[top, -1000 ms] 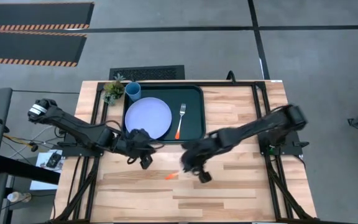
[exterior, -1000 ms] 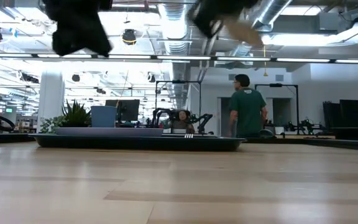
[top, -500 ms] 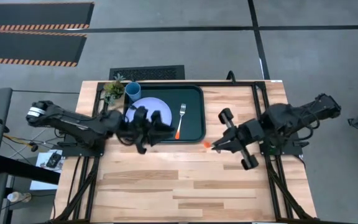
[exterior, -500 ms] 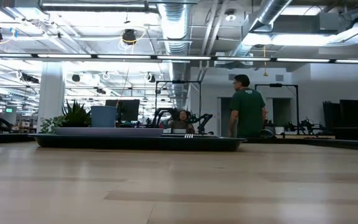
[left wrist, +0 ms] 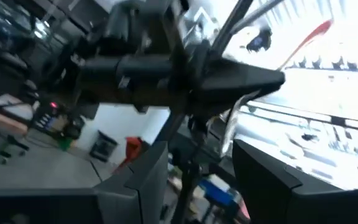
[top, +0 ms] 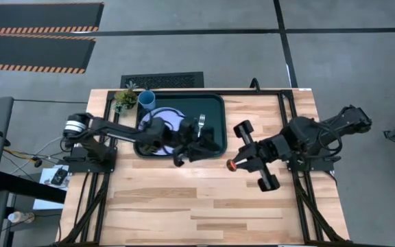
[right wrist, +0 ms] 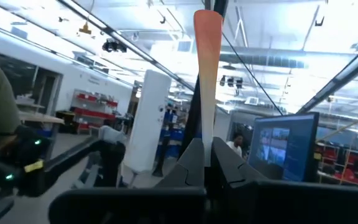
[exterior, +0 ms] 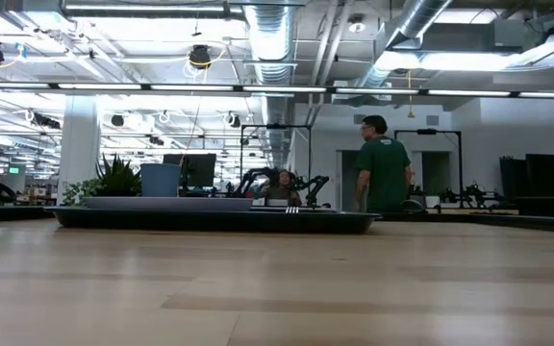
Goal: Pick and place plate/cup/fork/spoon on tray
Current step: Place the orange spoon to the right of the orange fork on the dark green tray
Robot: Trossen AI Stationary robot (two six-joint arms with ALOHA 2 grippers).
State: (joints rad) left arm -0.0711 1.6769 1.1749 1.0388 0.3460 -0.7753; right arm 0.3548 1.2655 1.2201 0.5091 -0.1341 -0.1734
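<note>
Overhead, right gripper [top: 233,165] sits over bare wood just right of tray [top: 214,101] — fingers closed on spoon [right wrist: 207,68], orange handle sticking out past the tips. Left gripper [top: 201,144] reaches over tray, covering lower part of fork [top: 201,121]; finger spread — cannot tell. Plate [top: 163,118] lies in tray's left half, partly under left arm. Cup [top: 147,101] at tray's far-left corner.

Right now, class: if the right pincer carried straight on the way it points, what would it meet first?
Probably the left pincer over the dark green rectangular tray; the right pincer, holding the orange-handled spoon, points that way. Heights are unclear.
</note>
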